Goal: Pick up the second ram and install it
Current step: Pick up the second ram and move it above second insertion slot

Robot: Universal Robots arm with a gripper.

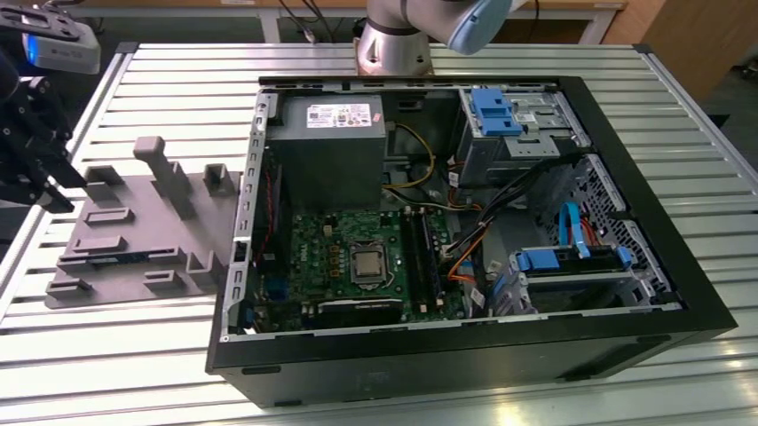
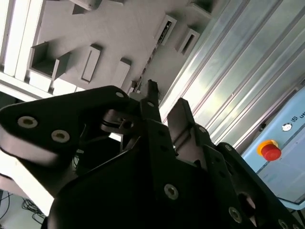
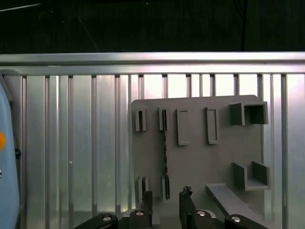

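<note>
Only edge-on, the second ram (image 3: 165,152) shows; parted fingers (image 3: 186,205) cropped.

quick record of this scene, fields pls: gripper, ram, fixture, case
gripper: by the fixture, jaws open, holding nothing
second ram: on edge in a fixture slot, not gripped
fixture: grey, on the slatted table, at the exterior view's left of the case
case: open, motherboard exposed

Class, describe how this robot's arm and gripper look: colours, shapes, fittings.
The arm is a silver-grey tube with a pale blue joint cap. The gripper is matt black and angular, dotted with round silver screw heads, ending in two narrow fingers.
</note>
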